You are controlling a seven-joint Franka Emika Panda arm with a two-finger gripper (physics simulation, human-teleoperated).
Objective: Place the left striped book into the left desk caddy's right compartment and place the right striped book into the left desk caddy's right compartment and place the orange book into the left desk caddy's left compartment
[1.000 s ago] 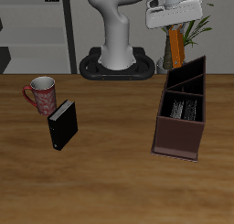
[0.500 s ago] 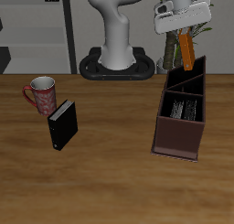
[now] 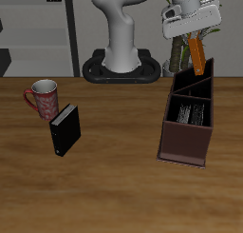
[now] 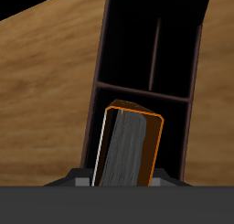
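Observation:
My gripper (image 3: pixel 193 31) is shut on the orange book (image 3: pixel 197 52), which hangs tilted in the air above the far end of the dark maroon desk caddy (image 3: pixel 169 132). In the wrist view the orange book (image 4: pixel 128 147) shows its pale page edges over the caddy's partitioned interior (image 4: pixel 146 81). Striped books (image 3: pixel 193 114) lie inside the caddy's larger section, nearer the table's front edge. The smaller sections at the caddy's far end (image 3: pixel 196 83) sit right below the hanging book.
A plain black book (image 3: pixel 65 129) stands on the table beside a patterned red mug (image 3: pixel 43 98). The robot base (image 3: pixel 120 66) stands at the back, with a plant behind the caddy.
The gripper with the orange book has moved farther over the caddy's far end and the book is still slanted.

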